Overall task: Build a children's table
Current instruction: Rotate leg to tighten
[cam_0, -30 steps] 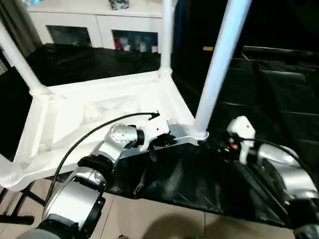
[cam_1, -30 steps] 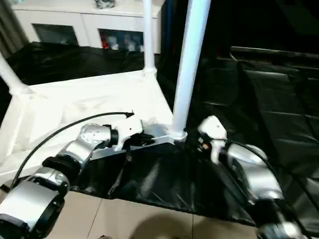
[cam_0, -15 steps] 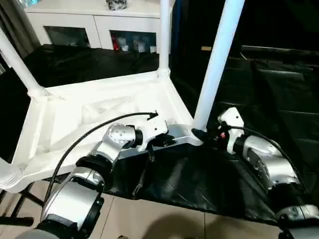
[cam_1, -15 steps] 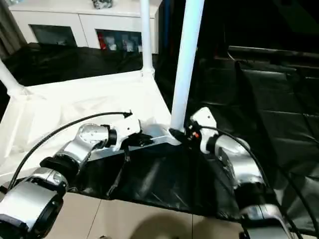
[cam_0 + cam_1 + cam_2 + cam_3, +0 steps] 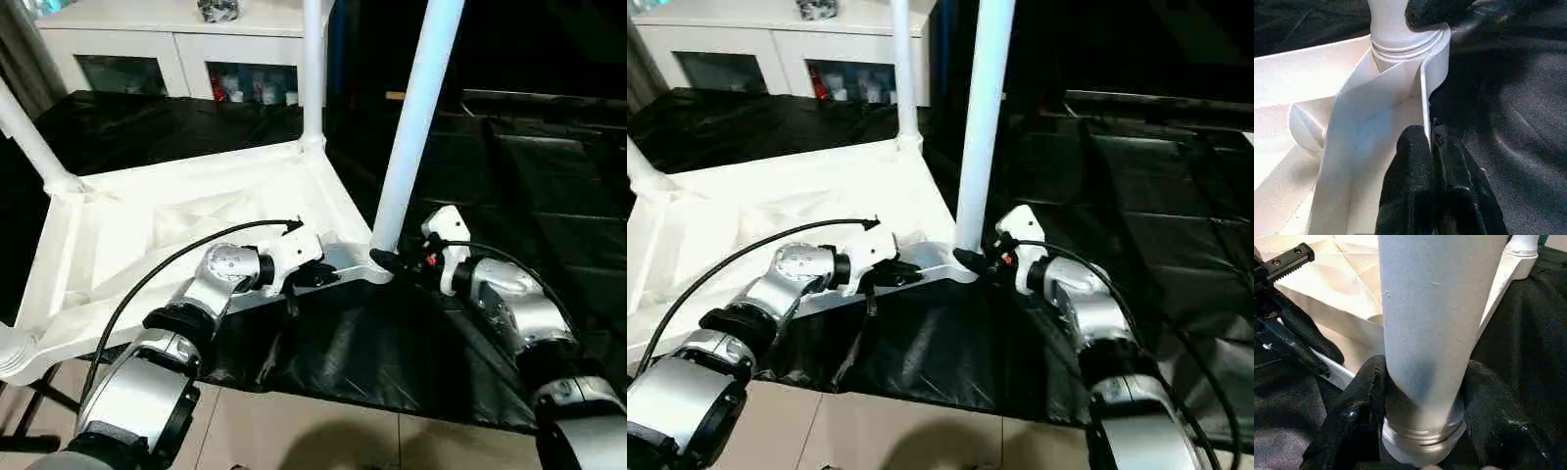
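1. The white tabletop (image 5: 186, 225) lies upside down on a black cloth (image 5: 392, 352), raised rim facing up, with its legs standing straight up out of the corner sockets.
2. The near-right leg (image 5: 411, 117) sits in the corner socket closest to the robot. Another leg (image 5: 312, 69) stands at the far right corner, and a third leg (image 5: 29, 137) leans in from the far left.
3. The left gripper (image 5: 1431, 142) has its fingers pinched tight together on the thin edge of the tabletop's rim, just beside that near-right corner socket.
4. The right gripper (image 5: 1422, 396) is wrapped around the base of the near-right leg, right above the socket collar. One black finger sits on each side of the tube, touching it.
5. A white cabinet (image 5: 176, 49) with glass doors stands in the background behind the table.
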Controlling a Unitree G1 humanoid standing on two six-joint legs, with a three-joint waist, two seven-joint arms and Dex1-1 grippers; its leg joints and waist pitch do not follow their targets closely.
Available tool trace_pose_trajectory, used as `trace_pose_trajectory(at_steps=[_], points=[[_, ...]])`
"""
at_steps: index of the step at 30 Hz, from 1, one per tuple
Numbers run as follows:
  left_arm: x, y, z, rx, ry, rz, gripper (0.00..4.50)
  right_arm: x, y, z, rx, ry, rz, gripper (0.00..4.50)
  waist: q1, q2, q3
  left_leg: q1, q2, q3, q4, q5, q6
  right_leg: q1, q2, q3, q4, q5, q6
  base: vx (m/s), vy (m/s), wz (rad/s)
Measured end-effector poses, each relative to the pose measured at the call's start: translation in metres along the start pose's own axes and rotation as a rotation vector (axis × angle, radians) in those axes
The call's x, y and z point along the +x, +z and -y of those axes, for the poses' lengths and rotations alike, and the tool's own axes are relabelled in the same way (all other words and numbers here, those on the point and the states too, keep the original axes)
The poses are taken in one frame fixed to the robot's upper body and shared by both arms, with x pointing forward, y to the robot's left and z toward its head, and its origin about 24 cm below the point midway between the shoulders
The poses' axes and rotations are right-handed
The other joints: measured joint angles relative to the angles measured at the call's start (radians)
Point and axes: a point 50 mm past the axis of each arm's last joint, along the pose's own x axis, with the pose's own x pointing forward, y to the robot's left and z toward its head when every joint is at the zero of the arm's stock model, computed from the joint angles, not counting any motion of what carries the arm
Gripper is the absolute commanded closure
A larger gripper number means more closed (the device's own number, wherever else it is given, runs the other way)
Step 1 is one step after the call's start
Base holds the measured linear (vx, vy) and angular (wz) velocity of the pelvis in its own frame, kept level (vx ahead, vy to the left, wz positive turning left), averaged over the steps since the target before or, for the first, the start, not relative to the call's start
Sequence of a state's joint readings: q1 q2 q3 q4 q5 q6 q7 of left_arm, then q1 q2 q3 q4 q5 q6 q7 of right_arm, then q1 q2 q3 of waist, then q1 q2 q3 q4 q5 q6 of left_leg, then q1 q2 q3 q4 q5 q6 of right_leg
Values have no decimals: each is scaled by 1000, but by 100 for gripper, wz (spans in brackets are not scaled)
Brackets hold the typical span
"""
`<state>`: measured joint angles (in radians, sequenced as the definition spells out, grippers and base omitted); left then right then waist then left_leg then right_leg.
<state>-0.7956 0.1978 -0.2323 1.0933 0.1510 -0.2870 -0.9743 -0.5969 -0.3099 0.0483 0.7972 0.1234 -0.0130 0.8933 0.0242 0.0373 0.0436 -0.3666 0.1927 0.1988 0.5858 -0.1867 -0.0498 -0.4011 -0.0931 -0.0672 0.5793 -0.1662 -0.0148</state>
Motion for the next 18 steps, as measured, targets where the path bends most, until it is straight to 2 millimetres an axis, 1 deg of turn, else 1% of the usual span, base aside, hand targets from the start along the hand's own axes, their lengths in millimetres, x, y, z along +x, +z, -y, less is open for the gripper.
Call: trace_pose_trajectory(at_steps=[5, 8, 11, 12, 14, 15, 16, 17, 18], points=[[0, -1, -1, -14, 21, -11, 450, 5, -1, -3, 12, -5, 10, 251, 0, -1, 0, 3, 0, -1, 0, 0, 0, 0, 0, -1, 0, -1, 1, 0, 0, 0], [4, 0, -2, -30, 53, -22, 450, 11, -6, -10, 28, -80, 25, 251, 2, -3, -1, 9, 0, -1, -1, 0, 0, 2, 1, -1, 0, -1, 2, 0, 0, 0], [8, 1, -3, -39, 80, -42, 450, 20, -9, -16, 59, -164, 45, 252, 0, -5, -1, 12, 0, -2, -1, 0, 0, 2, 0, -1, -3, -2, 3, 0, 0, 0], [10, 1, -4, -47, 104, -52, 450, 25, -10, -18, 78, -218, 55, 252, -2, -5, -1, 13, -1, -2, 0, 0, -1, 2, 0, -1, -4, -2, 4, 0, 0, 0], [16, 3, -5, -73, 157, -69, 450, 39, -10, -23, 110, -326, 61, 252, -20, -3, 0, 14, -2, -6, 0, 0, 0, 4, -1, -5, -12, -3, 4, -33, 14, -7], [19, 4, -5, -83, 182, -77, 450, 45, -7, -23, 123, -369, 60, 252, -27, 1, 2, 14, -2, -11, 0, 0, 0, 4, -1, -12, -23, -3, 4, -67, 37, -10], [22, 5, -5, -92, 201, -80, 450, 49, -5, -23, 129, -405, 58, 252, -35, 8, 6, 14, -2, -20, 0, -1, 0, 10, -2, -26, -36, -3, 4, 0, 0, 0], [25, 6, -4, -107, 219, -82, 450, 54, -2, -24, 138, -438, 55, 252, -44, 19, 10, 16, -1, -29, -1, -1, 0, 21, -3, -41, -53, -3, 5, -67, 58, -9], [29, 7, -3, -119, 236, -81, 450, 58, 0, -24, 140, -476, 50, 252, -51, 29, 16, 17, 1, -37, -4, -1, 0, 36, -4, -59, -71, -3, 4, -55, 69, -13]])
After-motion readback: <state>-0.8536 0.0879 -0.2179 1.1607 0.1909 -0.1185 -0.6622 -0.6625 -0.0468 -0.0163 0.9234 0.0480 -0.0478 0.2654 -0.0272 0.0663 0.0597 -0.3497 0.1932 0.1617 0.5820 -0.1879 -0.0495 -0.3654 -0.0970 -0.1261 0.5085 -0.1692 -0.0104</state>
